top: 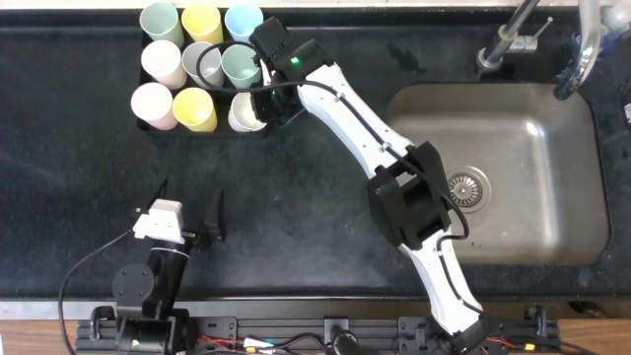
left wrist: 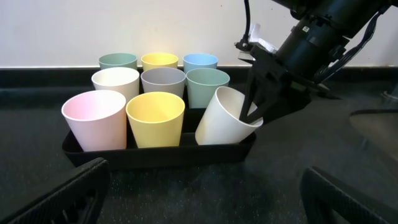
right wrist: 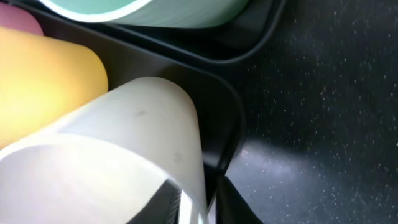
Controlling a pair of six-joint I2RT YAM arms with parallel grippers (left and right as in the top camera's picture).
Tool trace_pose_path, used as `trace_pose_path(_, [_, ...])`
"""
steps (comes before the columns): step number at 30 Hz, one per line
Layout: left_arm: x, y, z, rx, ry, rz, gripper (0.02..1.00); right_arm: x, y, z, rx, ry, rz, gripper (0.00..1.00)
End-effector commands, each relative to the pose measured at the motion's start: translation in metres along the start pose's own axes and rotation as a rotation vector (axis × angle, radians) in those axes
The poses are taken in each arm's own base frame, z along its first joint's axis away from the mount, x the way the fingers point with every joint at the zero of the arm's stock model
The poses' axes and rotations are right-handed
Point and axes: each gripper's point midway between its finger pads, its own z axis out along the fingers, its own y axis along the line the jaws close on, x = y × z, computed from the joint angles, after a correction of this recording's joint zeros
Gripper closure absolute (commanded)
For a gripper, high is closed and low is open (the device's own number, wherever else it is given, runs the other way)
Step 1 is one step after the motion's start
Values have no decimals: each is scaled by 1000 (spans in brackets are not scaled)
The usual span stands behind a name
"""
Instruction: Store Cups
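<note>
Done so far: I count eight cups standing up straight in the black tray (left wrist: 155,155).
Last cup: the white cup (left wrist: 224,118) is in the last free corner of the tray. It leans over and does not stand flat yet.
Right gripper (left wrist: 252,112): its jaws are clamped on the white cup's rim, one finger inside and one outside.
Left gripper (top: 189,207): its jaws are wide apart with nothing between them. It sits low on the counter, well away from the tray.
Left to do: I think I only have to stand the white cup up and let go.
In the way: the yellow cup (left wrist: 155,118) is just beside the white one and the green cup (left wrist: 207,84) is just behind it, so I could bump them.
Around: the sink (top: 552,118) and the tap (top: 513,39) are off to the side, well apart from the tray.
</note>
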Motion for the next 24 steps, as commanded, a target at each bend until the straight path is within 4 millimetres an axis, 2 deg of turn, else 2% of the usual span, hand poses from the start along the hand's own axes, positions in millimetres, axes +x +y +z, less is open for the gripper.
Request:
trace_pose_path(1, [-1,-3,0,16,-5,-6,18,2,1,3,3,5,-9,720])
trace_pose_path(5, [-1,-3,0,16,-5,-6,18,-9,10,-13,-14,-41,-21,669])
trace_pose_path(9, [-1,-3,0,16,-5,-6,18,-26,18,-44,-32,-125,-38,638])
trace_pose_path(12, [-1,-3,0,16,-5,-6,18,-36,21,-74,-35,-192,-47,608])
trace_pose_path(18, [-1,-3,0,16,-5,-6,18,-48,23,-151,-3,-345,-115,544])
trace_pose_path(21, [-1,-3,0,16,-5,-6,18,-45,14,-192,74,-409,-145,516])
trace_pose_path(24, [-1,-3,0,16,-5,-6,18,-31,-5,-223,165,-423,-150,470])
